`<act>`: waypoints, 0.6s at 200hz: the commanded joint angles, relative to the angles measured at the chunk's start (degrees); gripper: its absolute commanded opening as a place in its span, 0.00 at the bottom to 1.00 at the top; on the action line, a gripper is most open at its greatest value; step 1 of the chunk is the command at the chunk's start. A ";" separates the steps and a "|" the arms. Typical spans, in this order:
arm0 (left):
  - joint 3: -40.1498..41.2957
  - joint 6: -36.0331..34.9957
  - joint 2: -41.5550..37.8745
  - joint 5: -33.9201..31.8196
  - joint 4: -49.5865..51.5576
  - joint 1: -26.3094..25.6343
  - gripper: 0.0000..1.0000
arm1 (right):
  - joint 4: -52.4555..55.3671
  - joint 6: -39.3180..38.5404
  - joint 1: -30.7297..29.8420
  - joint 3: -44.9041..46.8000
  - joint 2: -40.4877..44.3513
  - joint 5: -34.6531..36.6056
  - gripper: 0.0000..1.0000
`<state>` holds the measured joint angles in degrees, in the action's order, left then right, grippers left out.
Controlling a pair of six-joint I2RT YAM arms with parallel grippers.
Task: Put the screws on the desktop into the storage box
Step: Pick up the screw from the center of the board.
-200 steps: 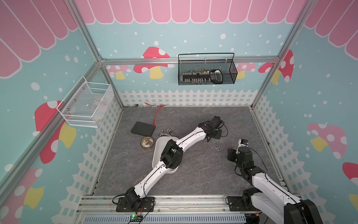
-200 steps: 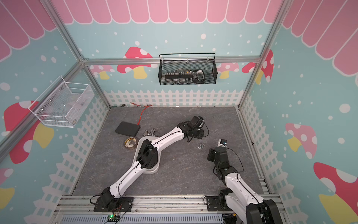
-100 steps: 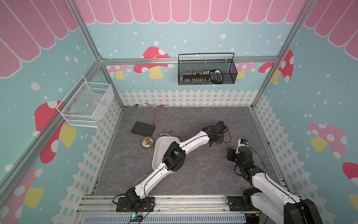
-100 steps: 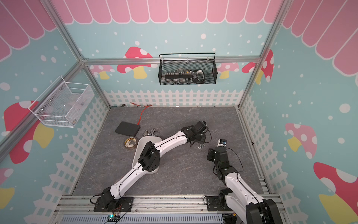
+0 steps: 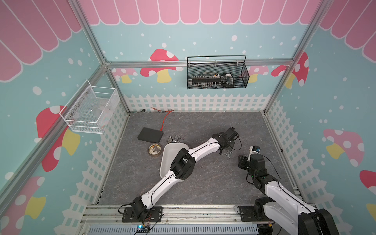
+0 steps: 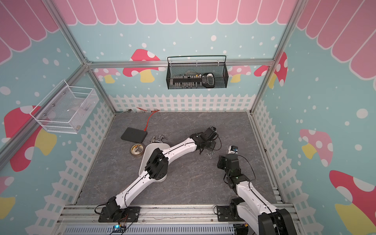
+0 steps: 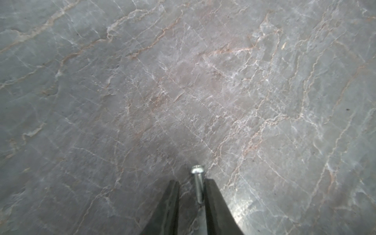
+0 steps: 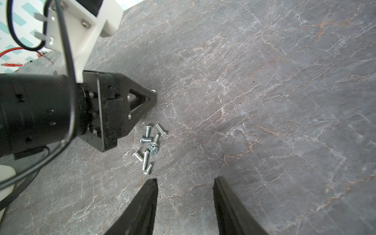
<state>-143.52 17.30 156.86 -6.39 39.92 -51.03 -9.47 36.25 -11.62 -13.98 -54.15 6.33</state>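
Note:
Several small silvery screws (image 8: 149, 146) lie in a loose pile on the dark grey desktop (image 5: 203, 126); both top views show the pile (image 5: 228, 155) (image 6: 210, 154). My left gripper (image 5: 230, 149) (image 7: 192, 181) is down at the desktop just behind the pile. Its jaws stand narrowly open around one screw (image 7: 198, 184), which rests against one finger with a gap to the other. My right gripper (image 8: 185, 180) (image 5: 241, 161) hovers open and empty close in front of the pile. The white storage box (image 5: 168, 150) sits further left, partly under my left arm.
A flat black box (image 5: 150, 135), a tape roll (image 5: 154, 150) and shiny metal clips (image 5: 174, 139) lie beside the storage box. A red cable (image 5: 165, 120) runs along the back edge. A black mesh basket (image 5: 217, 75) and a white one (image 5: 91, 109) hang on the walls.
My left gripper has swung right and come down behind the screw pile, and its jaws have narrowed around one screw. The right arm has stayed where it was.

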 commanded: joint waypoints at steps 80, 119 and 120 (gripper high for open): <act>6.87 -5.62 0.21 -3.35 7.90 0.05 0.00 | -0.92 -0.48 0.26 0.71 -0.17 -0.66 0.51; 11.50 -7.17 -3.87 -4.70 8.77 0.05 0.00 | -1.03 -0.51 0.24 0.82 -0.08 -0.81 0.51; 11.59 -7.18 -4.07 -4.74 8.72 0.05 0.00 | -1.01 -0.49 0.26 0.81 -0.08 -0.80 0.50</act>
<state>-137.05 12.14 153.18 -9.45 38.72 -51.09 -9.52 36.25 -11.62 -13.98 -54.15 5.85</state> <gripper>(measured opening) 0.044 0.506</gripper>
